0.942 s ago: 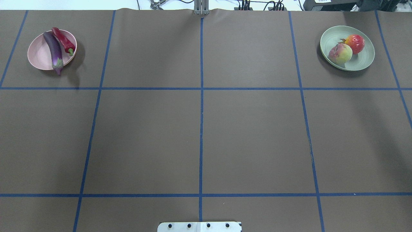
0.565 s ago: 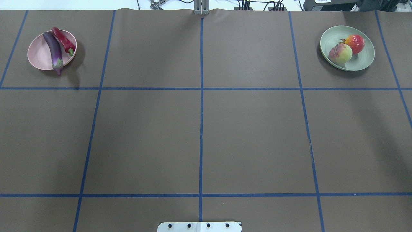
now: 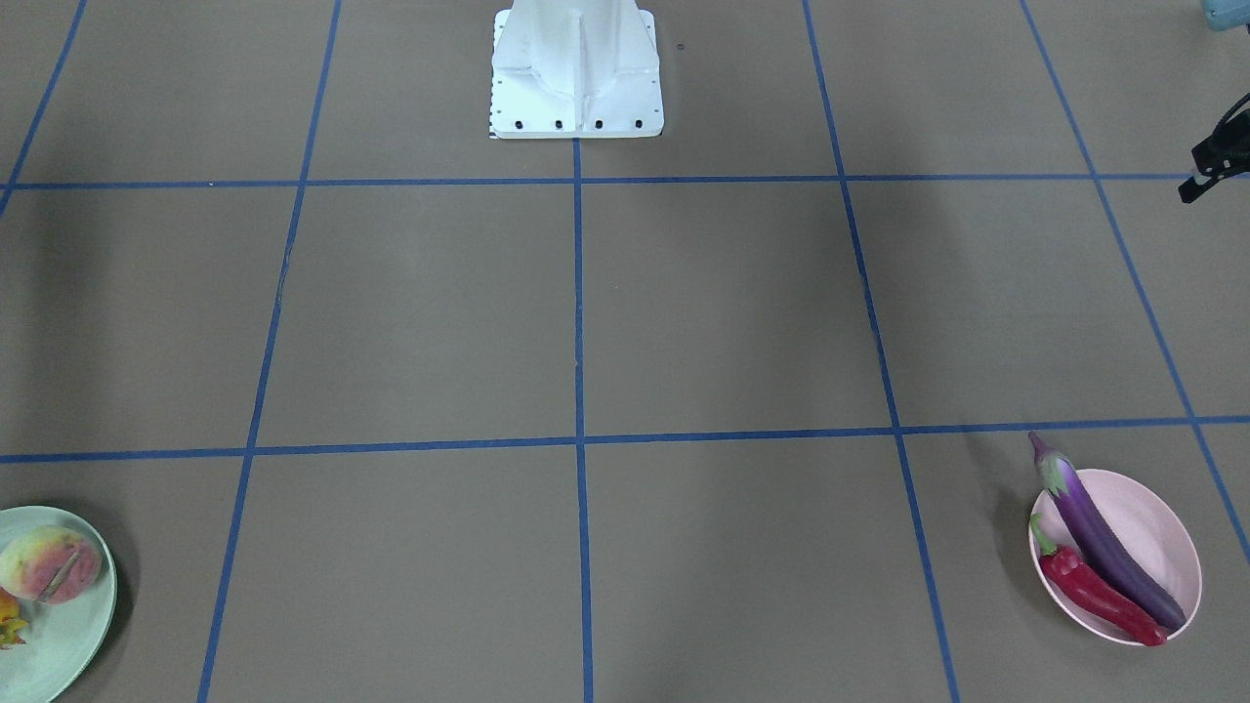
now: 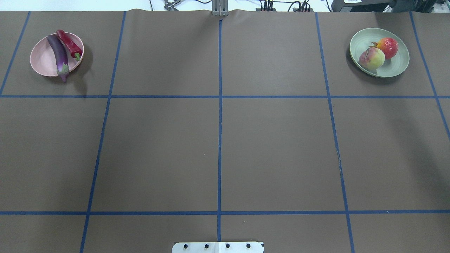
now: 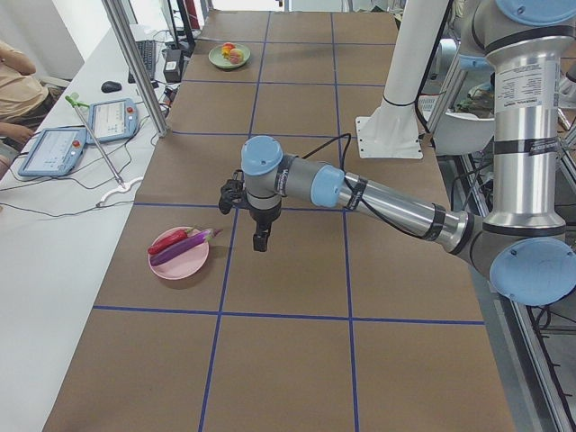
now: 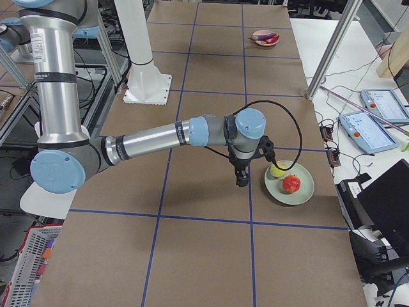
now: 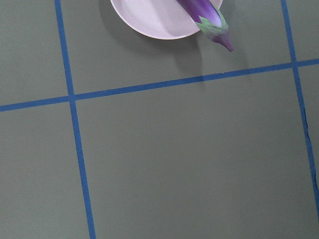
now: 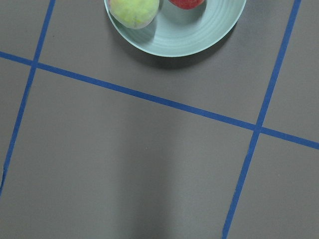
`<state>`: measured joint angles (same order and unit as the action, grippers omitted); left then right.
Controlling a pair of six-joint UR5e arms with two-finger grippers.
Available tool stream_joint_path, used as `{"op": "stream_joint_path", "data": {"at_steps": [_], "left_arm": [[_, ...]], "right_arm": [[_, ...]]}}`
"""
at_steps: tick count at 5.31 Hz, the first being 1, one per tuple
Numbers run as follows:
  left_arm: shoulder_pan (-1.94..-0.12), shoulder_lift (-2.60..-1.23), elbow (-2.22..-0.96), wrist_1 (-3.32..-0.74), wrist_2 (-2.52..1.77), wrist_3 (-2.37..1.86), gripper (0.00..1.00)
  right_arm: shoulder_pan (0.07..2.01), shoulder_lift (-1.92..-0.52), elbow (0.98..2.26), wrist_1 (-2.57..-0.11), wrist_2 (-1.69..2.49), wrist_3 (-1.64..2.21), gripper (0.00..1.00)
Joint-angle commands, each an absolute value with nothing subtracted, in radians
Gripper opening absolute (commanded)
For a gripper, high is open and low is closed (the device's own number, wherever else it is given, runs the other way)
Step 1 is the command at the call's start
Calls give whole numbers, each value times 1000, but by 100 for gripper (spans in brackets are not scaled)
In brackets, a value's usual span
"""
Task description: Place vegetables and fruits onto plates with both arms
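The purple eggplant (image 4: 59, 56) and the red chili pepper (image 4: 69, 44) lie on the pink plate (image 4: 42, 61) at the far left; the eggplant's cap hangs over the rim. The peach (image 4: 371, 58) and the red-orange fruit (image 4: 387, 47) sit on the mint green plate (image 4: 395, 66) at the far right. My left gripper (image 5: 260, 241) hangs above the table beside the pink plate (image 5: 180, 263). My right gripper (image 6: 242, 179) hangs beside the green plate (image 6: 303, 188). I cannot tell whether either gripper is open or shut. Both are apart from the produce.
The white robot base (image 3: 576, 78) stands at the table's near-robot edge. Blue tape lines divide the brown table. A side bench with tablets (image 5: 112, 117), a metal post (image 5: 135, 63) and a seated person (image 5: 18, 81) runs along the table's far edge.
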<state>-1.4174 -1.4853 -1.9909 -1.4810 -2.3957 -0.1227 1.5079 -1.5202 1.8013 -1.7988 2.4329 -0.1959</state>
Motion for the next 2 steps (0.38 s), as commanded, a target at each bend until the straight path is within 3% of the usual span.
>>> {"op": "stream_joint_path", "data": {"at_steps": [1,2], "left_arm": [[-1417,-1486,-1993,-1482,-2399,-123,100],[-1417,-1486,-1997,-1482,-2402,-123,100]], "right_arm": [[1506,-1520,1801,-1796,2433,-193,100],[1506,-1520,1799,-1795,2433,-193,100]]}}
